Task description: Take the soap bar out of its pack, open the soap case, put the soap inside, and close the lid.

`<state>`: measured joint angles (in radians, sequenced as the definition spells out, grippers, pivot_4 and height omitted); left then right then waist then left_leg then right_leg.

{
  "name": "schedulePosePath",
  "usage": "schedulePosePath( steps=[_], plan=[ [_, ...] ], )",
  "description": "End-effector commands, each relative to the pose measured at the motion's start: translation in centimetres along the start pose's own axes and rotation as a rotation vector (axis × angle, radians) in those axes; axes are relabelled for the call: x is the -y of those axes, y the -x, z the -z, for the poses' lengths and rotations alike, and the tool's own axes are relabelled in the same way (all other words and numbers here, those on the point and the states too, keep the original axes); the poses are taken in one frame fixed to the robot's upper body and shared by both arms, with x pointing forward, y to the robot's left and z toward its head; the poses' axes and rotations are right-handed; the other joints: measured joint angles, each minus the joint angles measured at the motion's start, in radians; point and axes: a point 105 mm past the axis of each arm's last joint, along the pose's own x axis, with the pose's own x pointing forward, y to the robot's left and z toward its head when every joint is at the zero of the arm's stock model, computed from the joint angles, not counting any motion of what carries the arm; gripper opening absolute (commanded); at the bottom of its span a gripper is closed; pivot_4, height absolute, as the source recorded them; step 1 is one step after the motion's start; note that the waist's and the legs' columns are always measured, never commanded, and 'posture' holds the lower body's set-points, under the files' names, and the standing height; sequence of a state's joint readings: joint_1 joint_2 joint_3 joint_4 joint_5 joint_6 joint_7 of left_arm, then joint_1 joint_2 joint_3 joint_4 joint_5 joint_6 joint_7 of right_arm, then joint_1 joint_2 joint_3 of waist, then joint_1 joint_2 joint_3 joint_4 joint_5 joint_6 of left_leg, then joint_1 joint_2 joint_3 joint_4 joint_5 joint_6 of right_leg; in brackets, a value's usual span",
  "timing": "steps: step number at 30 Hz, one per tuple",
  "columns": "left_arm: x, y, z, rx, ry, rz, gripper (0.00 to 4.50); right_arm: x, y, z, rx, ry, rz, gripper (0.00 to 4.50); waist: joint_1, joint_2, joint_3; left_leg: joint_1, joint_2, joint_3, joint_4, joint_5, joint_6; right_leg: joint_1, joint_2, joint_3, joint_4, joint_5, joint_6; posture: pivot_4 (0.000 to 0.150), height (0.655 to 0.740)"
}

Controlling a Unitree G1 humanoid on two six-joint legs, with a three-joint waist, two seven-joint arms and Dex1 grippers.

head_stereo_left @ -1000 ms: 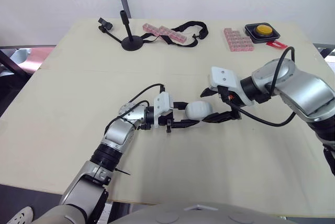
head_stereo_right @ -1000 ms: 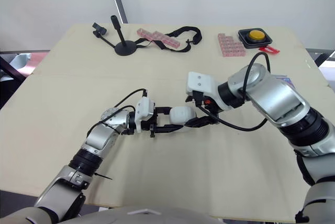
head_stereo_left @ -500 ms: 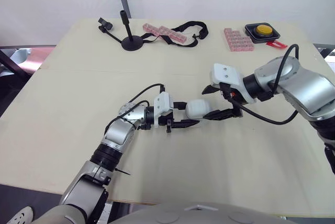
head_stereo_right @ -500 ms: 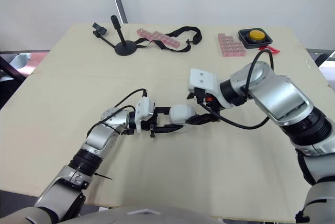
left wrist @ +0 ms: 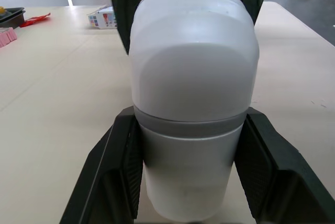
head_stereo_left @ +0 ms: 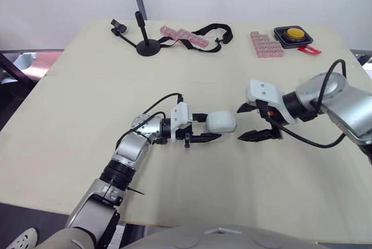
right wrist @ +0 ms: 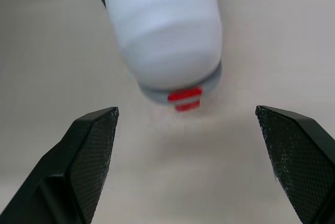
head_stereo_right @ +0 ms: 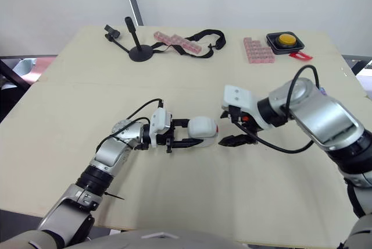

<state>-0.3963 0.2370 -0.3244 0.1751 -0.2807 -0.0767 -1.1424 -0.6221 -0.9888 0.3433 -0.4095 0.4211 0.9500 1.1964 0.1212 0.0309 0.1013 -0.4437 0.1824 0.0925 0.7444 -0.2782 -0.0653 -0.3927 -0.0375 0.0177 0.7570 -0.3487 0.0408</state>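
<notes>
Left wrist view has the soap case (left wrist: 192, 103) close up: a smooth, rounded white plastic shell, domed at the far end, with a duller grey band running round it where lid meets base. My left gripper (left wrist: 188, 116) is clamped on it, the matte black fingers (left wrist: 112, 177) pressed flat against both sides at the band. Head views place the case lying lengthwise just above the pale, bare wooden table (head_stereo_left: 87, 115), near its middle.

My right gripper (head_stereo_left: 239, 124) stands spread wide just beside the case's free end, not touching it. Its fingers (right wrist: 89, 150) are wedge-shaped, with a fine knurled grid on the pads. Between them, at the band, sit two small red marks (right wrist: 184, 98); I cannot tell whether they are a latch or a label.

The lid looks seated, so whatever is inside is hidden. Behind the case a small printed box (left wrist: 103, 18) is half covered and too small to read.

A second ago my right fingers were around that end of the case; they have since drawn back to my right, clear of it, while my left grip has stayed as it was
</notes>
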Motion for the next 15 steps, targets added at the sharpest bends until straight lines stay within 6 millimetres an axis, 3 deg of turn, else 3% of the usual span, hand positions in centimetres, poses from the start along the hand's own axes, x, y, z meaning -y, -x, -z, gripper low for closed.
schedulePosePath(
  steps=[1,5,9,15],
  plan=[
    [-0.2,0.5,-0.2,-0.006,-0.019,-0.012,1.91,1.2,1.5,0.0,0.119,-0.023,0.097,4.47,0.001,0.000,0.000,0.000,0.000,0.000,0.000,0.000,0.000,0.000,0.000,0.000,0.000,0.000,0.000,0.150,0.7096],
    [-0.3,0.5,-0.3,0.003,-0.016,-0.014,1.91,2.0,2.0,1.0,0.341,-0.006,0.138,4.47,0.001,-0.001,0.000,0.000,0.000,0.001,0.000,0.000,-0.001,0.000,0.000,0.000,-0.001,0.000,0.000,0.150,0.7096],
    [-0.2,0.6,-0.4,0.019,-0.009,-0.007,1.91,1.5,2.0,3.3,0.530,-0.001,0.161,3.28,0.011,-0.002,-0.001,-0.002,0.000,0.001,0.000,-0.001,-0.001,0.000,-0.001,-0.001,0.000,0.000,0.000,0.150,0.7096],
    [-0.3,0.6,-0.4,0.028,0.001,-0.006,1.91,0.9,1.9,5.9,0.662,0.004,0.215,1.28,0.003,-0.002,0.000,-0.002,0.000,0.001,0.001,-0.002,0.001,-0.002,-0.001,-0.002,-0.001,0.000,0.000,0.150,0.7096]
  ],
)
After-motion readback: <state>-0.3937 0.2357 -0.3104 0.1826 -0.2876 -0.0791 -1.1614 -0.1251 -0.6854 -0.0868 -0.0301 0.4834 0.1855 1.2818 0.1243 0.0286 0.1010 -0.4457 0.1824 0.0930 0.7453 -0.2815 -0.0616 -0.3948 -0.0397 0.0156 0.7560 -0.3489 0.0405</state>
